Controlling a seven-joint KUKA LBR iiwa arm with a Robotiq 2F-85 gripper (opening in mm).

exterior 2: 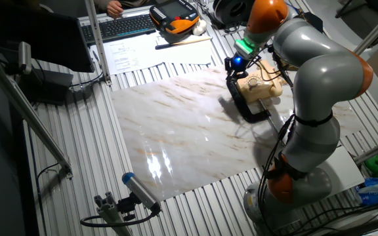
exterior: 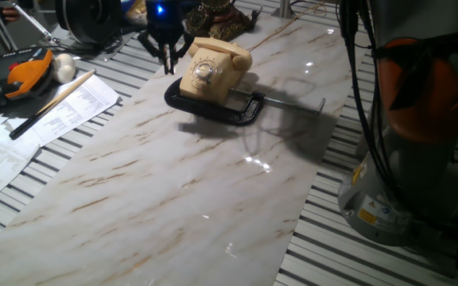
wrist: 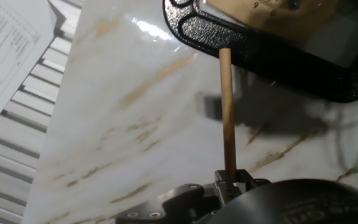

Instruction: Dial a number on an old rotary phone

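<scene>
1. Marble-patterned board point(exterior: 173, 191): your work surface. At its left, papers point(exterior: 46, 119) and a loose wooden rod point(exterior: 50, 102) lie apart from the job and take no part in it.
2. Gripper point(exterior: 168, 57): it hangs just left of the phone, near the handset end. In the hand view the jaws are drawn narrow onto a thin wooden stick point(wrist: 227, 118), which runs straight out along the fingers.
3. Stick tip: in the hand view it ends over the edge of the black C-clamp point(wrist: 272, 53), short of the dial face. You cannot tell from these views whether it touches anything.
4. Old rotary phone point(exterior: 213, 70): it sits upright at the far end of the board, pinned by the C-clamp, whose screw bar point(exterior: 293, 102) extends to the right. The handset rests across the top and the silvery dial point(exterior: 203, 71) faces the near side.
5. Progress, as judged: tool in hand and phone secured, so preparation looks complete. No finger hole is engaged; dialling itself appears not yet begun.
6. Outstanding for you: seat the tip in a hole, sweep the dial round, release, and repeat per digit.
</scene>
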